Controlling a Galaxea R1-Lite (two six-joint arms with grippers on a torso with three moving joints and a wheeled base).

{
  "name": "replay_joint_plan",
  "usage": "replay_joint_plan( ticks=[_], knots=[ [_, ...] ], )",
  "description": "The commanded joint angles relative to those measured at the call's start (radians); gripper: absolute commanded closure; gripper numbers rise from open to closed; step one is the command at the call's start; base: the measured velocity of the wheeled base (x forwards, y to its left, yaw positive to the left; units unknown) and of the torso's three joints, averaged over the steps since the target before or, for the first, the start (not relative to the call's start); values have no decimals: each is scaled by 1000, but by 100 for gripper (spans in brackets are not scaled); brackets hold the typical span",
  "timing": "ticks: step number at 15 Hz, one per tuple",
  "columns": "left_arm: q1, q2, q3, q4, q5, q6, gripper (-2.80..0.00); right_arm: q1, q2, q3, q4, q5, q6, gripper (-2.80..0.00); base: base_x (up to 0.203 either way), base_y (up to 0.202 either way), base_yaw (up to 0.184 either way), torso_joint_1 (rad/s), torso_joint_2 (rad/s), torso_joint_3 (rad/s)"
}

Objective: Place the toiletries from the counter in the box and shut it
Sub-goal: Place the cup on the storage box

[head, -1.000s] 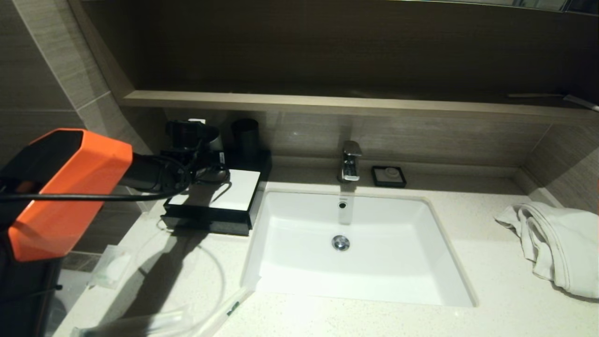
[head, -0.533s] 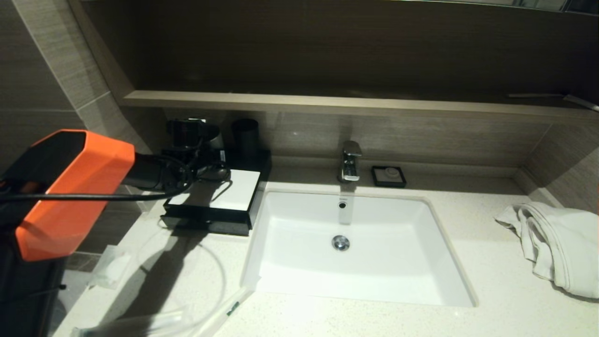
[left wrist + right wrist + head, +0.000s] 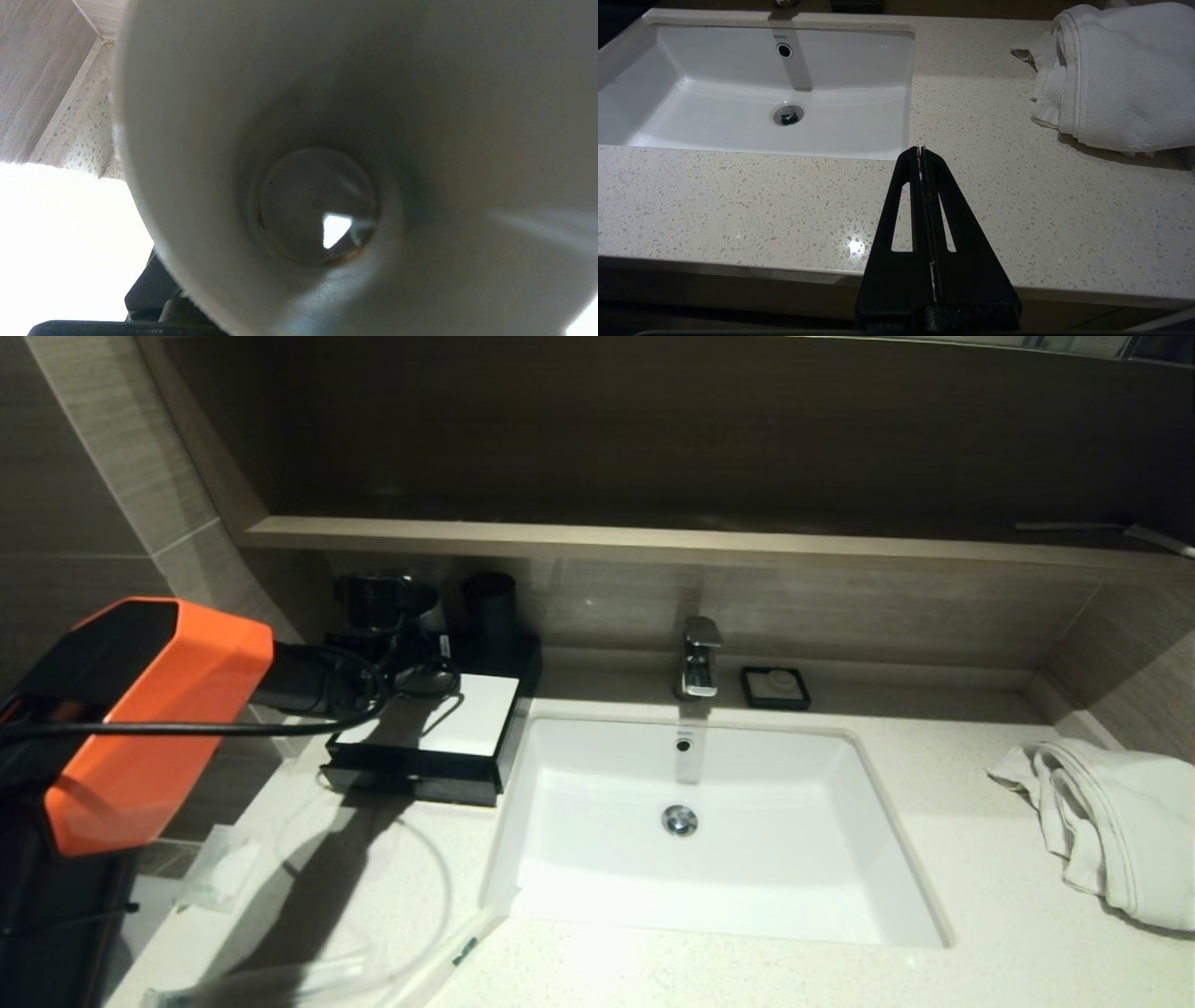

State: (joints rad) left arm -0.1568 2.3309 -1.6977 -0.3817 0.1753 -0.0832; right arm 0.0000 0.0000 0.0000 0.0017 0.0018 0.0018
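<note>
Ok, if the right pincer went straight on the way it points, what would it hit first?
Most likely the counter, beside the basin's near corner. The shut right pincer tilts down toward it; depth is unclear.

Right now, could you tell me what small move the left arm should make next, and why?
Probably open the fingers and let go of the cup: the left gripper is right at the cup, by the box's back, while sachets lie on the counter. The right gripper idles shut above the counter's front.
</note>
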Motion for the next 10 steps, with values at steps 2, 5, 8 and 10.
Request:
replay_joint_plan(
  ticks=[2,5,8,10],
  knots=[
    [0,1,0,6,3,-1,0,0,0,0,0,0,0,0,0,0,0,0,0,0],
    [0,0,0,4,3,-1,-280,0,0,0,0,0,0,0,0,0,0,0,0,0],
    [0,-3,0,3,2,-1,-280,0,0,0,0,1,0,0,0,0,0,0,0,0],
    [6,-7,1,2,1,-1,-280,0,0,0,0,0,0,0,0,0,0,0,0,0]
  ],
)
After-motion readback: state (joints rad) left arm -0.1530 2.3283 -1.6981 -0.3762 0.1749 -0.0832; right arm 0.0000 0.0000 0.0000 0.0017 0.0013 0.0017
